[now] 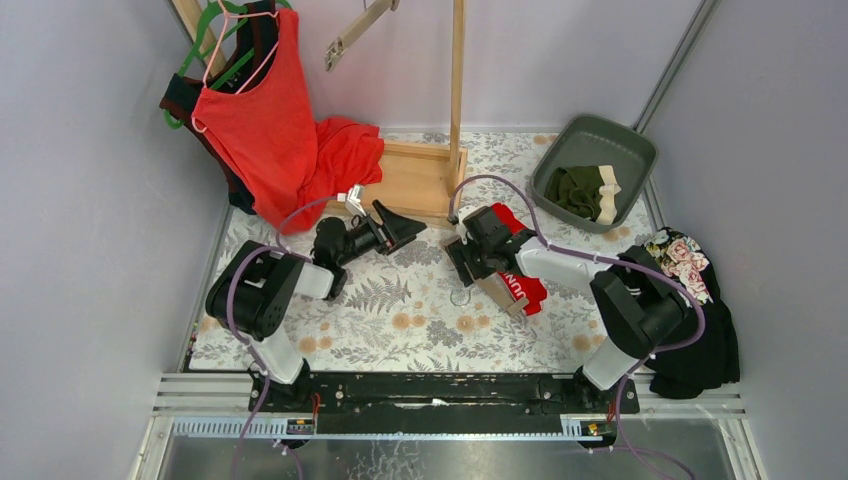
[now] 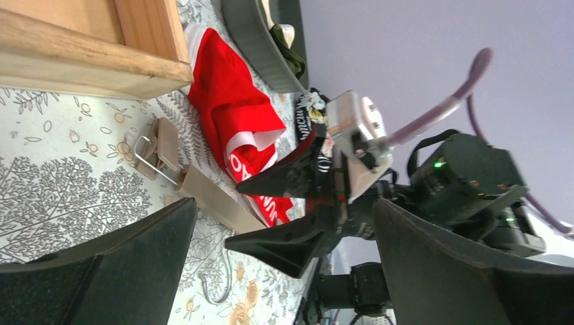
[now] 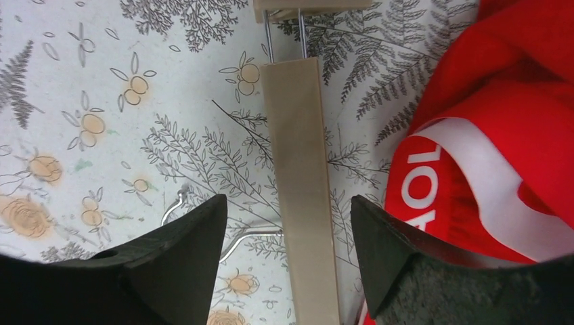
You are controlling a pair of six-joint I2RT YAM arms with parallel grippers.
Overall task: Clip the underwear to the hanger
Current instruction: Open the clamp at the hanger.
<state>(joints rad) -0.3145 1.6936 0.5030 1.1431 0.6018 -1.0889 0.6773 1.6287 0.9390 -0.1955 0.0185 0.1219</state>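
- The right tool (image 3: 288, 203) is parted about three-quarters wide and points down at the hanger (image 3: 301, 169). One black finger sits on each side of the hanger's bar, with a gap on both sides, so nothing is gripped.
- The left tool (image 1: 400, 228) is spread fully and holds nothing. It sits well above the bench (image 1: 400, 330) just in front of the wooden stand (image 1: 415, 180), facing the right tool.
- The grey tub (image 1: 610, 135), a tapered plastic basin, stands at the far right corner of the bench. In it lie the olive green briefs (image 1: 575, 190), crumpled, with the cream waistband towards the right wall.
- The red briefs (image 3: 514, 135) lie loose near the middle of the bench, just right of the hanger bar. They are bright red knit, and the red waistband has a white stripe and white lettering. They are not clipped.
- The hanger is a flat, pale wooden bar lying on the bench. A spring clip (image 2: 159, 145) is on its wire rail, and its wire hook (image 2: 216, 291) is at the near side.
- The bench is covered in a pale cloth printed with grey ferns and orange flowers.
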